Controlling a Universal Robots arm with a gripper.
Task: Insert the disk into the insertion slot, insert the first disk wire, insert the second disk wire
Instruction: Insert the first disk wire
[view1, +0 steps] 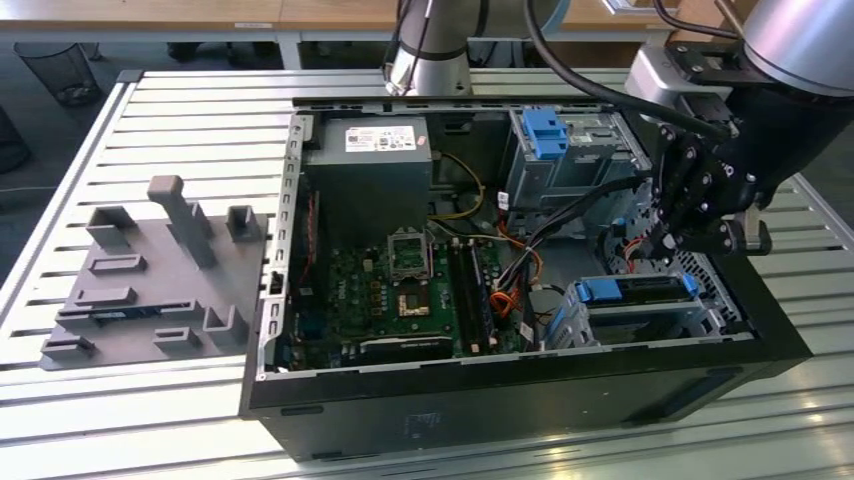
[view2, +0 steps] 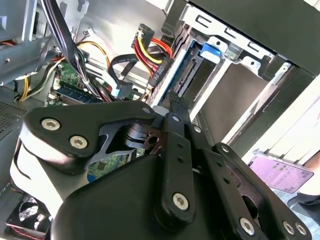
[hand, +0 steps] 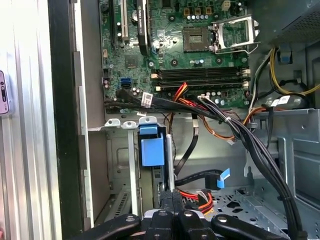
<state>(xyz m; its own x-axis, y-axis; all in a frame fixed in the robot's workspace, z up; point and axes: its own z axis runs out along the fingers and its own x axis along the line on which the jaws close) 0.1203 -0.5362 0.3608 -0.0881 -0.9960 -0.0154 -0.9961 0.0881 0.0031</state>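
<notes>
The disk (view1: 634, 290) is sitting inside the insertion slot (view1: 661, 320), the perforated metal cage at the near end of the open computer case (view1: 507, 400), toward the exterior view's right. Its blue frame is lying level with the top of the cage and nothing is sticking out. I am therefore judging the first step done, though I cannot tell whether the disk is pushed fully home.

The gripper (hand: 172, 196) is hanging inside the case just beyond the far end of the cage, at the end of the disk where the plugs go. In the first wrist view its fingers (hand: 167, 205) are pressing together with nothing visible between them. Their tips are sitting close to the disk's edge, and I cannot tell whether they are touching it.

Both wires are looking loose. A black plug on red and yellow wires (view2: 159, 75) is hanging just beside the disk's end and appears not to be seated in it. A black cable with a blue tip (hand: 223, 176) is lying a little further off, above the case floor. The fingers are holding neither one, so by my reading both wire steps are left to do.

At the far end of the case a taller metal bay with a blue bracket (view1: 547, 130) is standing apart from the work. A grey plastic fixture (view1: 147, 270) is resting on the slatted counter (view1: 174, 100) at the exterior view's left, well away from the gripper.
</notes>
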